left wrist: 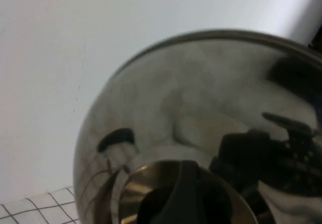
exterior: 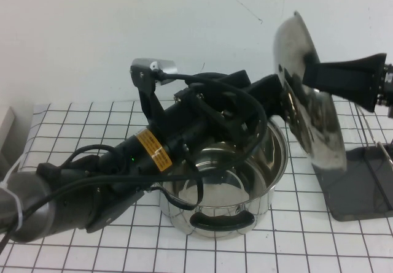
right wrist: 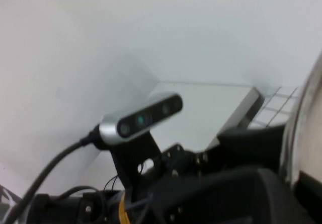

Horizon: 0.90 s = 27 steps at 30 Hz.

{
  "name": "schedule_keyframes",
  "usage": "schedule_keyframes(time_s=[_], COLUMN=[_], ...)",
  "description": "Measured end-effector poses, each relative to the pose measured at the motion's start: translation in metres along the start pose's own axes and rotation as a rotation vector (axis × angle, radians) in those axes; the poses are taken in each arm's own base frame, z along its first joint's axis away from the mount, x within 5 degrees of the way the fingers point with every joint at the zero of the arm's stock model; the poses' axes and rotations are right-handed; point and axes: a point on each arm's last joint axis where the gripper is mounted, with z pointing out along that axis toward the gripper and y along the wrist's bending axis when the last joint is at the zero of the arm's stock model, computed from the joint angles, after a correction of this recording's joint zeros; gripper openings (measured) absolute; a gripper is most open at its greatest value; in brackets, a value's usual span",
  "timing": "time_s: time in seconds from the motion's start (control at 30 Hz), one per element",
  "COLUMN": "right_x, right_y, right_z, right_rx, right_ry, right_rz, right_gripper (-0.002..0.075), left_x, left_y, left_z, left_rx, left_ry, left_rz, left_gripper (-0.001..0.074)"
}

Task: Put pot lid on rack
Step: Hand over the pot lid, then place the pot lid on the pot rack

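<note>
The shiny steel pot lid [exterior: 319, 132] hangs in the air on edge, tilted, above the right rim of the pot [exterior: 227, 187]. My left gripper [exterior: 284, 98] reaches across the pot and is shut on the lid from its left side. In the left wrist view the lid's mirror dome [left wrist: 201, 98] fills the picture, with a black knob-like shape [left wrist: 176, 199] at the near edge. My right gripper [exterior: 310, 75] comes in from the right and meets the lid's other face. The lid's rim [right wrist: 307, 128] shows in the right wrist view. The rack [exterior: 362, 187], a dark grey tray with wire uprights [exterior: 385, 153], stands right of the pot.
The deep steel pot with black handles sits mid-table on the checked cloth [exterior: 295, 236], under my left arm [exterior: 153, 156]. A white wall [exterior: 184, 21] stands behind. The left wrist camera [right wrist: 141, 118] shows in the right wrist view.
</note>
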Motion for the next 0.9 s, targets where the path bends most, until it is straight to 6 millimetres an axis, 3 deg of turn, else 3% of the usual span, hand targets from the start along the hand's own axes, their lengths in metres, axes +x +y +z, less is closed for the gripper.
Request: schedule_keyframes(time_s=[0.17,0.37,0.47,0.57,0.63,0.8,0.9], right_x=[-0.008,-0.013,-0.021,-0.030,-0.035,-0.037,-0.036], right_y=[0.004,-0.001,-0.004,0.001,0.004,0.004,0.000], right_z=[0.001,-0.007,-0.022,-0.044,-0.059,-0.092,-0.099], right_rx=[-0.002,0.019,0.060,0.092,0.115,0.235,0.279], right_ry=[-0.014,-0.038,-0.083,-0.145,-0.179,-0.175,-0.162], right_rz=[-0.030,-0.029,-0.046,-0.079,-0.087,-0.096,-0.093], right_gripper=[0.0022,0.0020,0.0020,0.0020,0.0020,0.0020,0.0020], left_x=[-0.002,-0.016,-0.025,-0.038,-0.046,-0.073,-0.089], left_y=[0.001,0.021,0.036,0.047,0.049,0.032,0.005], left_z=[-0.002,-0.014,-0.027,-0.042,-0.051,-0.070,-0.076], left_rx=[0.022,0.003,-0.018,-0.035,-0.036,-0.017,-0.007], left_ry=[0.007,0.040,0.080,0.133,0.169,0.192,0.199], left_rz=[0.014,-0.055,-0.093,-0.061,-0.009,0.135,0.259], left_gripper=[0.0567,0.0555,0.0438,0.0191,0.0089,0.0012,0.0004])
